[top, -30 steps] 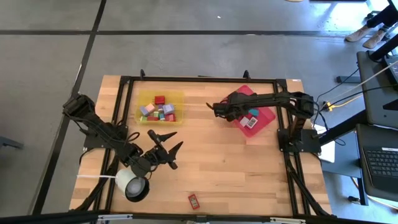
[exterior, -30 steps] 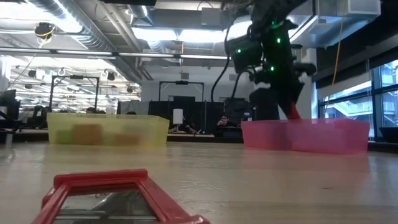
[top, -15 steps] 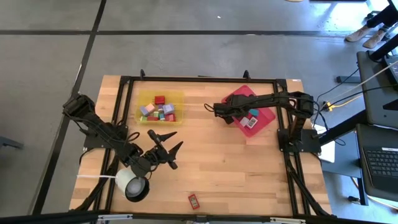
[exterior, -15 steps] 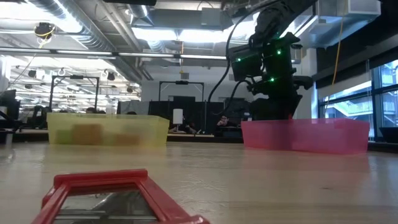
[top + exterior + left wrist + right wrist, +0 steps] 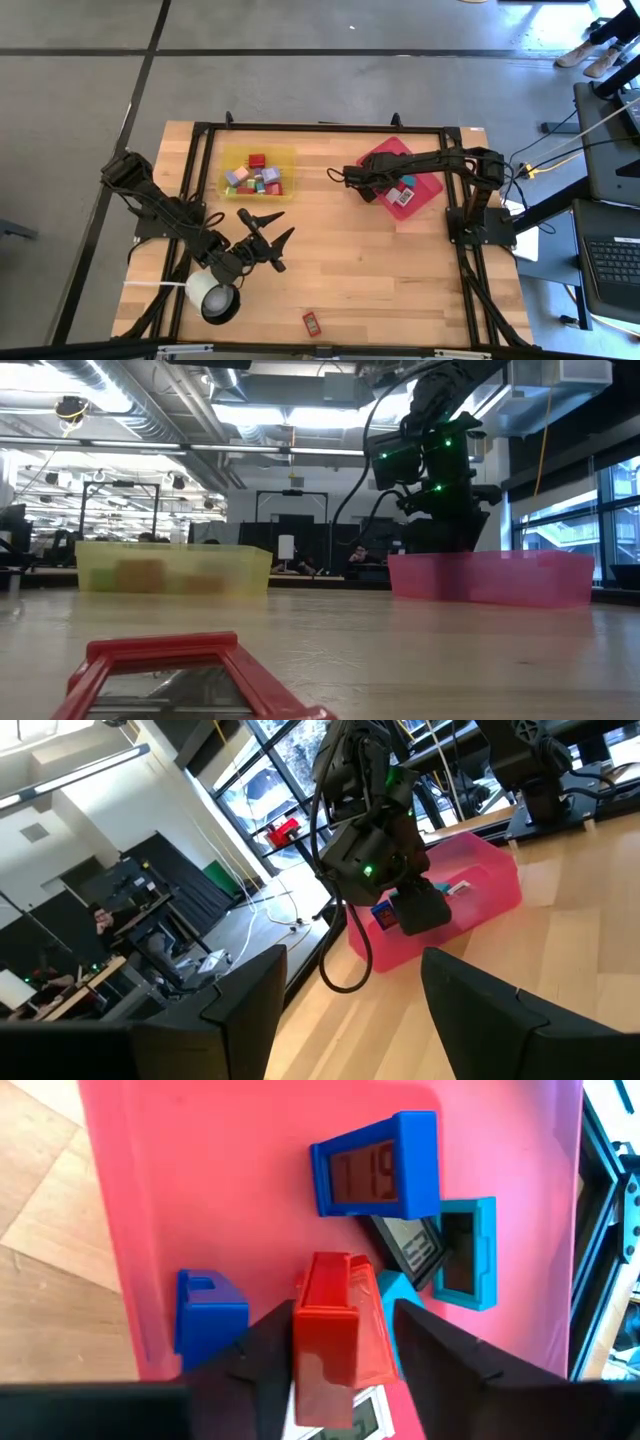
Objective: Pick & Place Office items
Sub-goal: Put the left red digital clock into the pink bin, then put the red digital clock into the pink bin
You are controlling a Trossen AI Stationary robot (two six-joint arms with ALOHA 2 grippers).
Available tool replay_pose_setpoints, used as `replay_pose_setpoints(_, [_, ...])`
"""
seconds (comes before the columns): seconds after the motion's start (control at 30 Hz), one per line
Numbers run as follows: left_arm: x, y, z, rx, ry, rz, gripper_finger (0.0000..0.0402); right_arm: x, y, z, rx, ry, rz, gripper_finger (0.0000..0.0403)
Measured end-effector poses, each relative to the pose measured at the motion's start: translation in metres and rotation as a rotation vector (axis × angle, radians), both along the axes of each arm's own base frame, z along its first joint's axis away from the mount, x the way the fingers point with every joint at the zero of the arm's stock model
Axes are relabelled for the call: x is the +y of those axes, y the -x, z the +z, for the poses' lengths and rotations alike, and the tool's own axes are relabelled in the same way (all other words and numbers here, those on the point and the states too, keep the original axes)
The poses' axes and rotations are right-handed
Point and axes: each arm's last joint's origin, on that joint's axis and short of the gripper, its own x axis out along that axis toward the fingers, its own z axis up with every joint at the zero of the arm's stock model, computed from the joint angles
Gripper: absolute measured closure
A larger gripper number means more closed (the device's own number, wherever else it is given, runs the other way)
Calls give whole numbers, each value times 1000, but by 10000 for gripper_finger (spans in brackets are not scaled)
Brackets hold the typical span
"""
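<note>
Progress looks partial, by my judgement: the shallow pink plastic tray (image 5: 432,186) on the right of the wooden table (image 5: 350,270) holds a few items, among them a blue-framed rectangular block with a dark face (image 5: 378,1167), a teal-framed block (image 5: 462,1254) and a plain blue block (image 5: 210,1316); the translucent yellow plastic tray (image 5: 286,154) on the left holds a heap of small coloured blocks (image 5: 256,178); one red-framed flat block (image 5: 311,322) lies alone near the table's front edge, well apart from both trays, and shows large in the low view (image 5: 170,670); which tray is source and which is goal cannot be told from these views, so what remains is unclear beyond that stray piece.

The right arm reaches across from the table's right side with the right gripper (image 5: 362,184) low over the pink tray's left part; in its wrist view a red rectangular plastic block (image 5: 332,1340) sits between the dark fingers (image 5: 440,1355); whether they grip it or have let go cannot be told. The left gripper (image 5: 268,244) waits over bare wood in front of the yellow tray, its fingers (image 5: 480,1010) spread apart and holding nothing; a white round lamp-like object (image 5: 212,297) sits beside that arm.
</note>
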Motion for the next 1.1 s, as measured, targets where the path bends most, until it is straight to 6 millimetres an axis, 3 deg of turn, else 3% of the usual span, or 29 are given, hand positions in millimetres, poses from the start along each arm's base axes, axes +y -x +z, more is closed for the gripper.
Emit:
replay_pose_setpoints(0.23, [0, 0, 0, 5, -4, 0, 174, 12, -1, 11, 53, 16, 22, 169])
replay_pose_setpoints(0.37, [0, 0, -2, 14, -8, 0, 172, 29, -6, 36, 70, 85, 74, 160])
replay_pose_setpoints(0.57, [0, 0, -5, -27, 70, -38, 174, 65, -14, 80, -108, 91, 158, 164])
replay_pose_setpoints(0.7, [-4, -2, -14, -7, 236, -246, 172, 101, -11, 104, -252, 89, 205, 169])
replay_pose_setpoints(0.83, [-11, -3, -23, 140, 403, -536, 172, 140, -7, 117, -347, 89, 277, 174])
replay_pose_setpoints(1.1, [-22, -3, -36, 316, 492, -814, 175, 202, -3, 121, -533, 15, 415, 177])
